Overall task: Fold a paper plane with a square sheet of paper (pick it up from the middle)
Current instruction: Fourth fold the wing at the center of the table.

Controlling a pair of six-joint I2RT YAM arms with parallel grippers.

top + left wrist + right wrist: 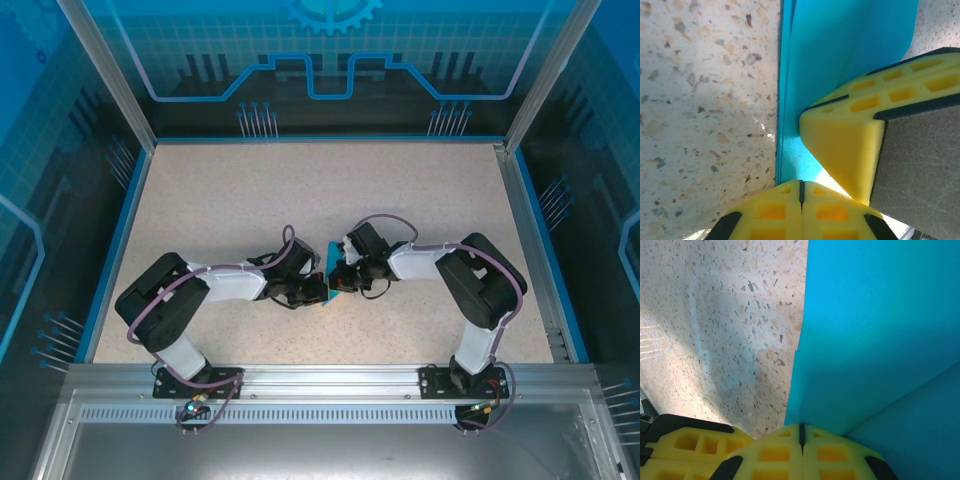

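Speckled beige tabletop (300,190) spreads wide on every side of the left pincer (320,290) and right pincer (340,283). Far beyond them stands a dark back wall (330,75) with glowing blue line-art, and a gear emblem (332,12) at the top. Well out on the left pincer's side, a blue border strip (118,240) edges the table. Behind both pincers, a silver metal rail (330,375) crosses the near edge. Close beside the right pincer, a soft shadow (725,365) lies across the flecked surface.
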